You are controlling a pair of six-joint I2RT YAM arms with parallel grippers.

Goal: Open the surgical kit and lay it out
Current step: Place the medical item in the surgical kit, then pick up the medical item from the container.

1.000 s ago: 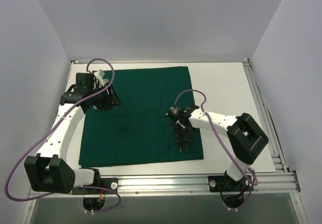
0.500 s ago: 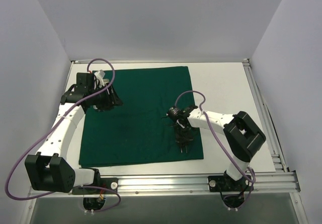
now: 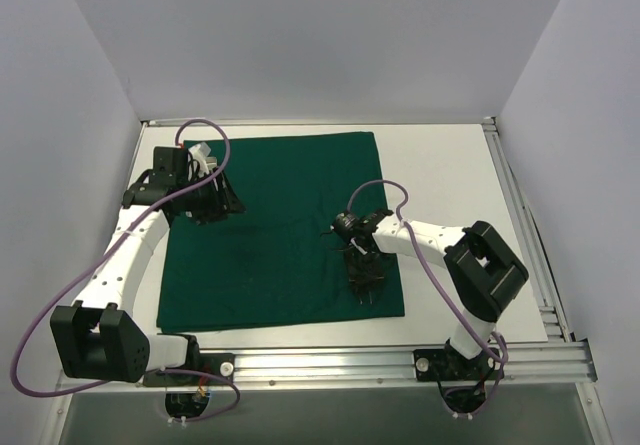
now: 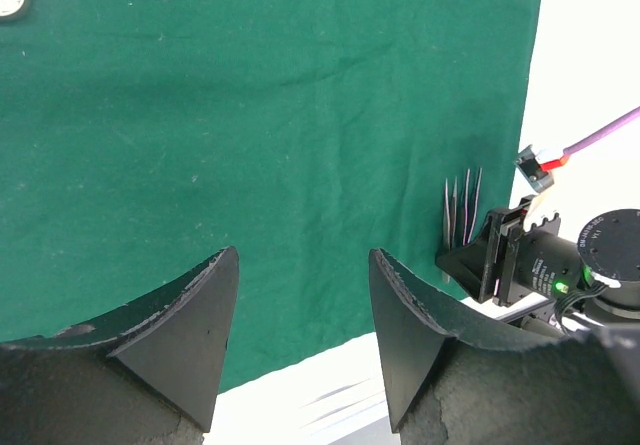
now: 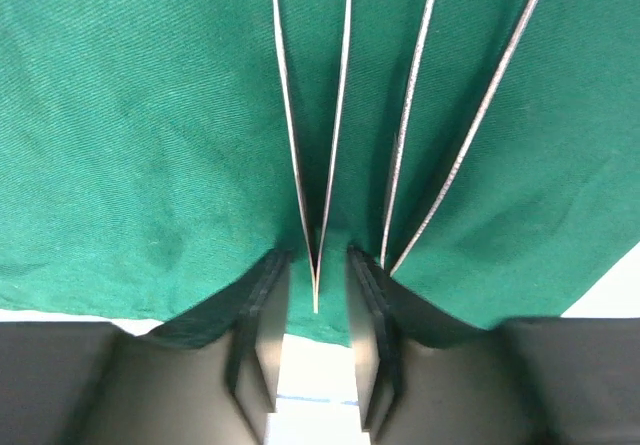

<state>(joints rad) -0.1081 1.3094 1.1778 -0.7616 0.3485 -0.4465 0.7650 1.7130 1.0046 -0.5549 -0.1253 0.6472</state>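
The surgical kit's dark green cloth [image 3: 270, 230] lies spread flat on the white table. Two slim steel tweezers rest on it near its right edge. One pair [image 5: 312, 165] has its joined end between my right gripper's fingers [image 5: 268, 295], with a narrow gap on each side, so nothing is gripped. The other pair [image 5: 450, 135] lies just to the right. My right gripper [image 5: 315, 265] [image 3: 366, 287] is open a little, low over the cloth. Over the cloth's left edge my left gripper [image 4: 303, 265] [image 3: 222, 205] stands open and empty. From the left wrist, the tweezers [image 4: 462, 210] show beside the right gripper [image 4: 500, 255].
The cloth's [image 4: 250, 115] near edge meets bare white table [image 4: 300, 395]. Aluminium rails [image 3: 400, 365] frame the table's near and right sides. White walls close in the left, back and right. A purple cable [image 3: 205, 125] loops above the left arm.
My right gripper's jaws have parted from the tweezers they were shut on. Its elbow shifted slightly left. The left arm has stayed in place.
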